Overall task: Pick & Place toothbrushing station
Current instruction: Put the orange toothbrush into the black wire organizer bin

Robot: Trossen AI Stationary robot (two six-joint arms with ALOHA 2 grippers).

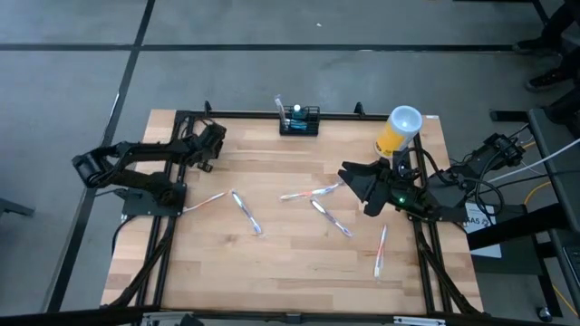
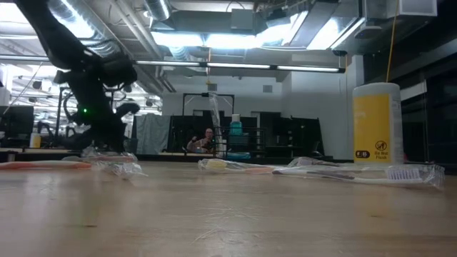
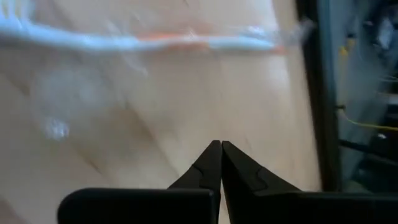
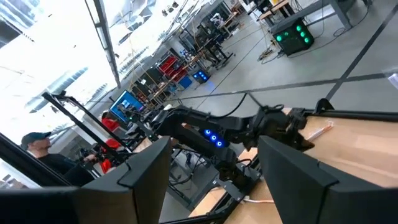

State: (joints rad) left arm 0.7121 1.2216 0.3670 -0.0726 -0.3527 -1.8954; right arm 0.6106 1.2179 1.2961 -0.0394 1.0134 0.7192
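Observation:
The toothbrushing station [image 1: 299,120] is a small black rack on the table's far edge, near the middle. It holds a teal item and a wrapped toothbrush; in the low view the station [image 2: 233,143] is far off. My left gripper [image 1: 218,145] is shut and slants down over the wood at the table's left. Its shut tips [image 3: 221,148] stop short of a wrapped orange-and-white toothbrush [image 3: 186,41]. My right gripper [image 1: 353,186] is open, level and well above the table's right part, with nothing between its fingers [image 4: 149,180].
Several wrapped toothbrushes lie flat across the table's middle [image 1: 245,211], [image 1: 308,193], [image 1: 331,218], [image 1: 381,250]. A white canister [image 1: 399,132] with a yellow label stands at the far right and shows tall in the low view [image 2: 377,123]. A black frame rail [image 3: 320,93] borders the table's left side.

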